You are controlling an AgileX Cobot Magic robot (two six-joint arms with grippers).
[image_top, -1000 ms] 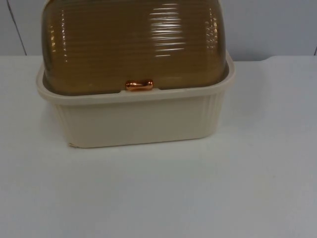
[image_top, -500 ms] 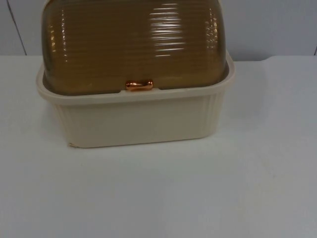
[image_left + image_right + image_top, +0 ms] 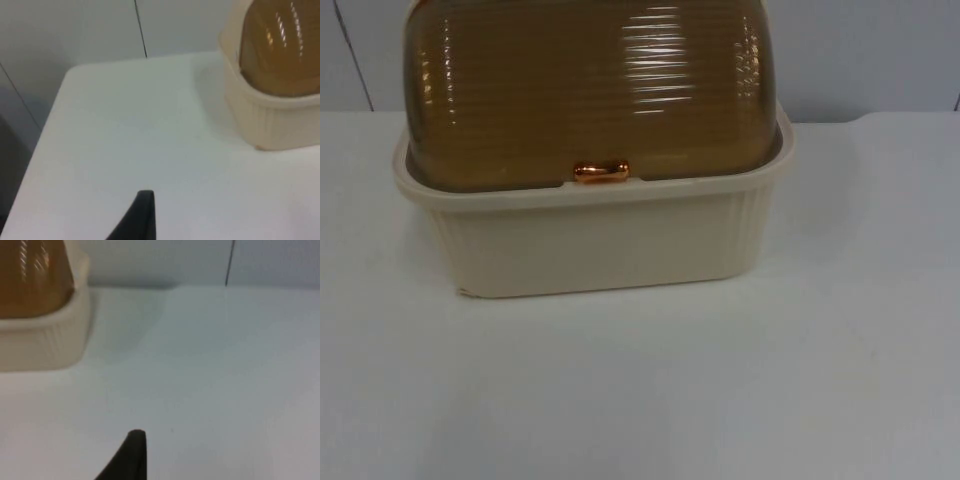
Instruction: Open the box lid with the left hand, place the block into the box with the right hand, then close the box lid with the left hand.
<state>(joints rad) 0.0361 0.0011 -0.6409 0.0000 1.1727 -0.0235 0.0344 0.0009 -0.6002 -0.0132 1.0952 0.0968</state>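
- Box [image 3: 590, 235] stands at the table's [image 3: 720, 390] far edge, against the wall [image 3: 880, 50], long side across, handle [image 3: 601, 172] facing forward.
- Lid [image 3: 585, 90] is shut; its top is cut off.
- Left gripper [image 3: 142, 215] hovers over the table, left of the box; right gripper [image 3: 132, 455] to its right, both well apart from it.
- One fingertip of each shows, so I cannot tell their grip.
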